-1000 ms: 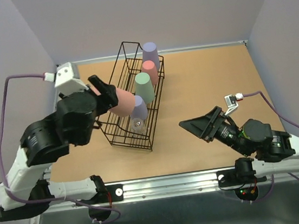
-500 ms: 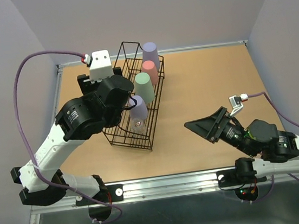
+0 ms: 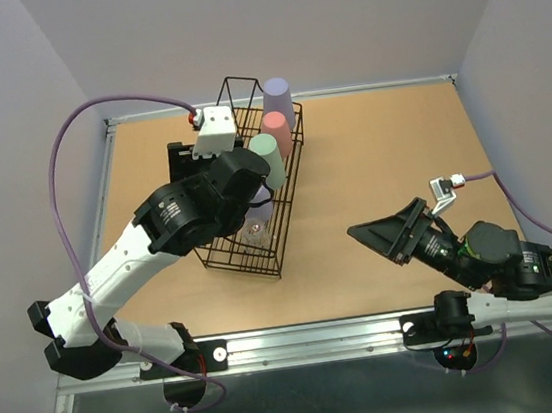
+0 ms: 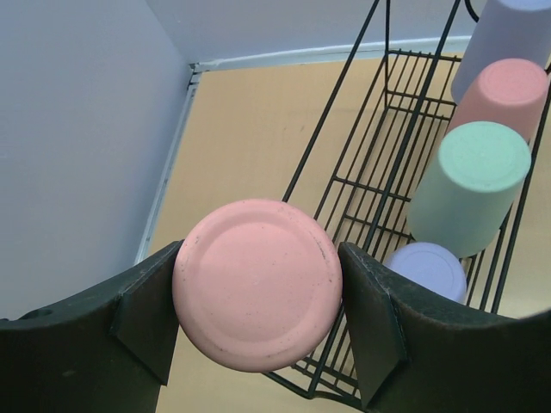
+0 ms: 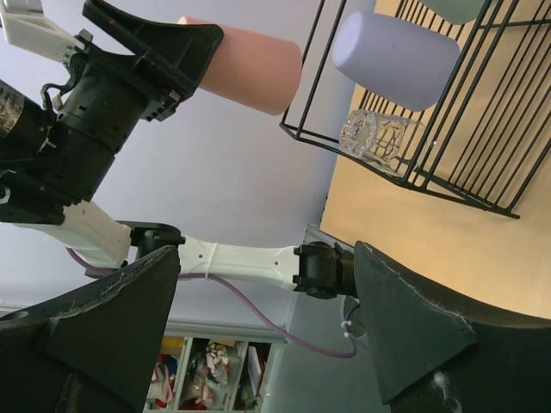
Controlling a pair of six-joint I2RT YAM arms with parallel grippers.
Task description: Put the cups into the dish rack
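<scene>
The big black dish rack [image 3: 247,255] sits in the middle of the top view, a bit to the left. The left arm [image 3: 186,212] reaches over its left side.

We think the job is nearly done. Five cups are in the rack. From the top of the picture down we see a purple cup [image 3: 277,96], a pink cup [image 3: 274,126], a green cup [image 3: 266,157], a second purple cup [image 4: 426,268] and the tiny clear cup [image 5: 374,138].

One cup is left. The left claw [image 4: 258,314] squeezes the last pink cup [image 5: 250,64] by its sides. It holds the cup up in the air by the rack's left side, so that cup is not in the rack yet. The right claw [image 3: 365,231], at the lower right of the top view, is spread wide with nothing in it.

Some things are hard to see. In the top view the left arm hides the last pink cup and most of the second purple cup. The clear cup is see-through, so we can barely make it out. We cannot tell which spot in the rack the last cup is meant for.
</scene>
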